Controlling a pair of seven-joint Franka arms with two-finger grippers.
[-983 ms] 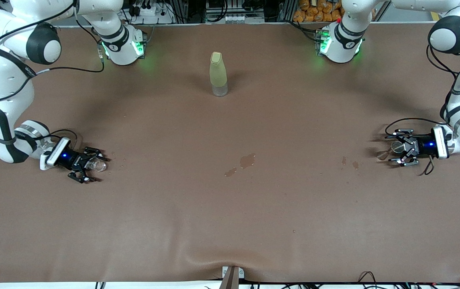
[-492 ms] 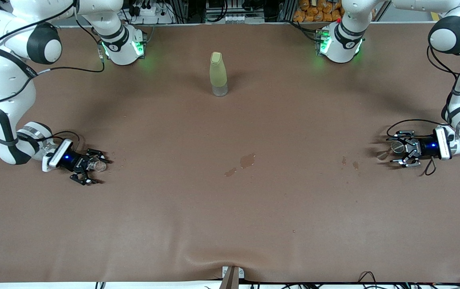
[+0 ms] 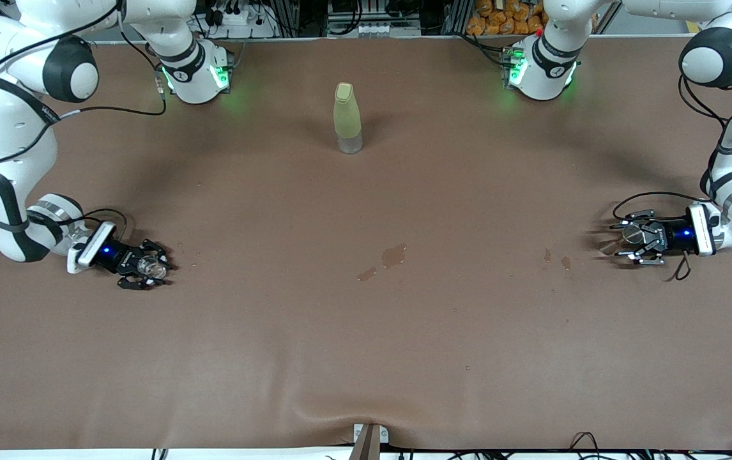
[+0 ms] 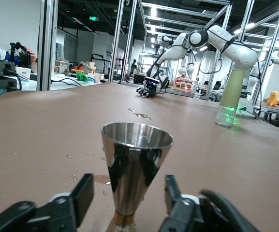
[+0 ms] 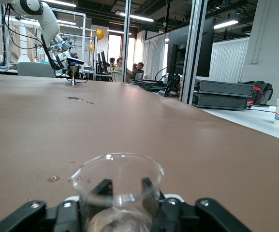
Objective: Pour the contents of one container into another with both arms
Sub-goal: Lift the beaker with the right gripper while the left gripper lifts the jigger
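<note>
From the front, the right gripper [image 3: 147, 268] is closing around the cup [image 3: 151, 269] at its table [image 3: 366, 332] end. The left gripper [image 3: 635, 242] is sitting at the jigger [image 3: 632, 234].

Left wrist: fingers [image 4: 81, 195] standing apart beside the jigger [image 4: 134, 169].

Right wrist: fingers [image 5: 103, 191] pressing the cup [image 5: 117, 186].

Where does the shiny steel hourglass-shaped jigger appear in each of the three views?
Front view: the shiny steel hourglass-shaped jigger stands between the fingers of the left pincer, at the left arm's end of the brown table.
Left wrist view: it fills the lower centre, upright on the table.
Right wrist view: tiny, below the distant left pincer.
Shared landmark: the wet spill patches mid-table.
</note>
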